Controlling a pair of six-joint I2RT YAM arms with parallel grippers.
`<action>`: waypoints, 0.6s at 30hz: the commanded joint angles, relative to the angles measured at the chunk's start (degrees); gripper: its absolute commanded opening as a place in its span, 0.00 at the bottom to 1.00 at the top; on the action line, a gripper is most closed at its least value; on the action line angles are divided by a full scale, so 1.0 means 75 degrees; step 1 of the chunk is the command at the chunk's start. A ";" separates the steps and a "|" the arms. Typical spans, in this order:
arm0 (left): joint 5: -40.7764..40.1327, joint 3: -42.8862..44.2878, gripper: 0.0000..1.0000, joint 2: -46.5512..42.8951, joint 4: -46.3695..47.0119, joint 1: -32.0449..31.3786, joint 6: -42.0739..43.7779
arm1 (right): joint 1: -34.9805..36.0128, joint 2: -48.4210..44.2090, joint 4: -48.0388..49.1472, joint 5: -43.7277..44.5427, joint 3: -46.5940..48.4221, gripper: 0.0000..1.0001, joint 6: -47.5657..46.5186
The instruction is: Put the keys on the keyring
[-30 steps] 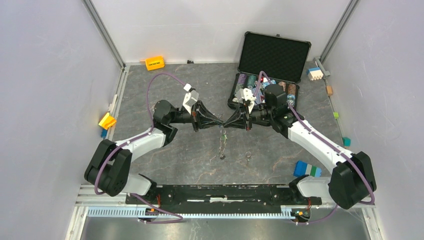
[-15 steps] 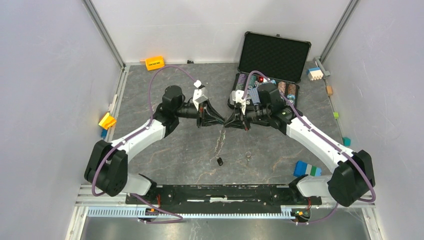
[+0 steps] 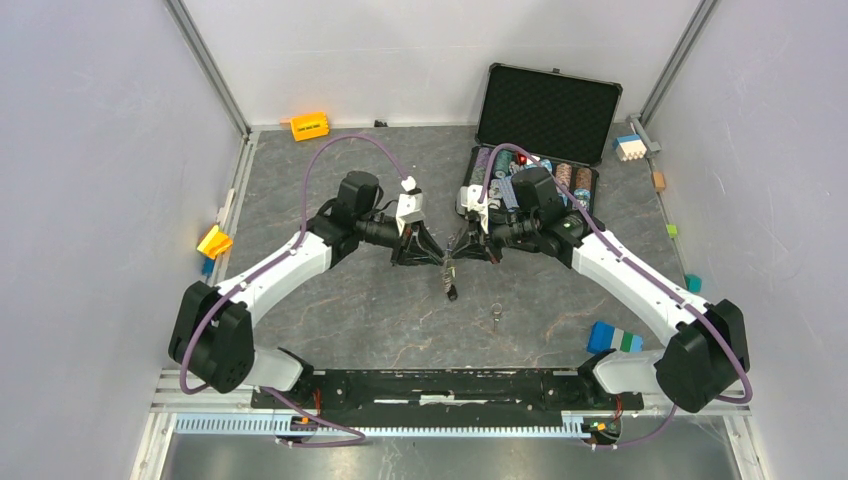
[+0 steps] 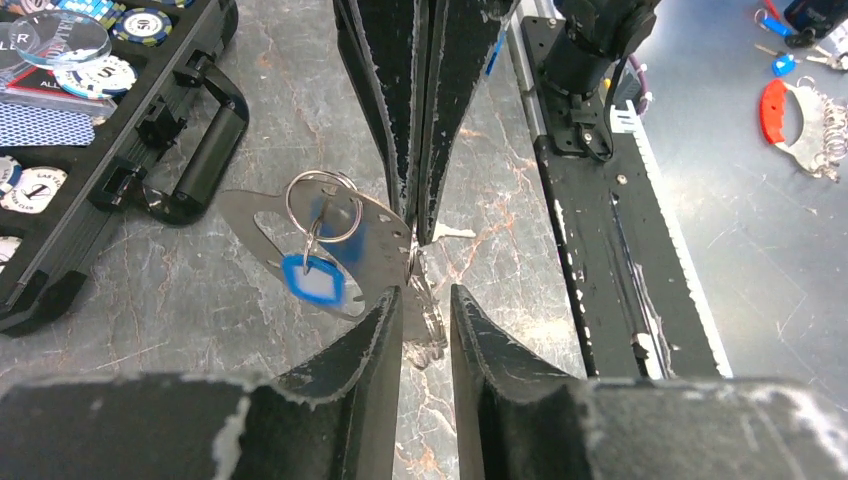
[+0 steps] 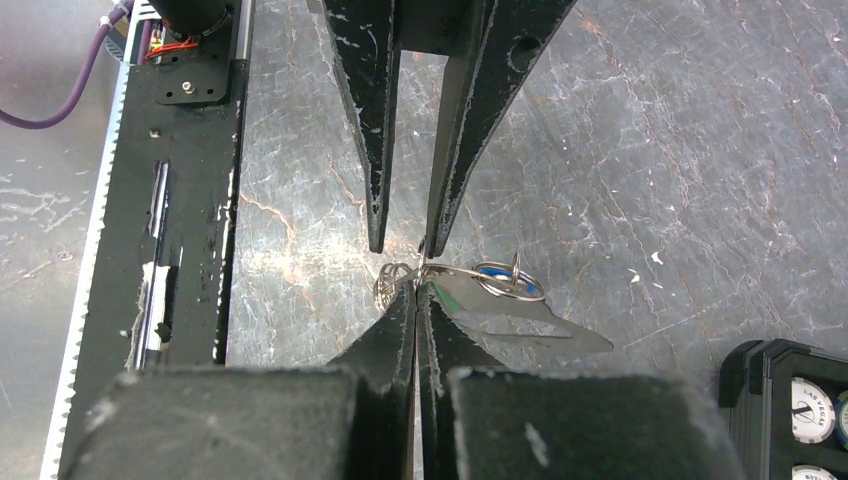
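The keyring, a flat silver oval loop carrying a small ring and a blue tag, hangs in the air between both grippers. My right gripper is shut on its edge, near a green bit and a coil of chain. My left gripper faces it tip to tip and is open, its fingers on either side of the chain without pinching it. From above, the keyring dangles below the two meeting grippers with its dark fob lowest. One small silver key lies on the table to the right of the fob.
An open black case of poker chips stands behind the right arm. An orange block, a yellow block and a blue block lie near the walls. The black base rail runs along the near edge.
My left gripper has gone from shut to open. It has also moved down slightly, and the fob now hangs higher and nearer the grippers.
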 commanded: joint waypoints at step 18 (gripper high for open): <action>-0.0174 0.0851 0.32 0.0171 -0.0856 -0.0333 0.1431 | 0.0108 0.0195 -0.0212 -0.0401 0.0481 0.00 -0.0195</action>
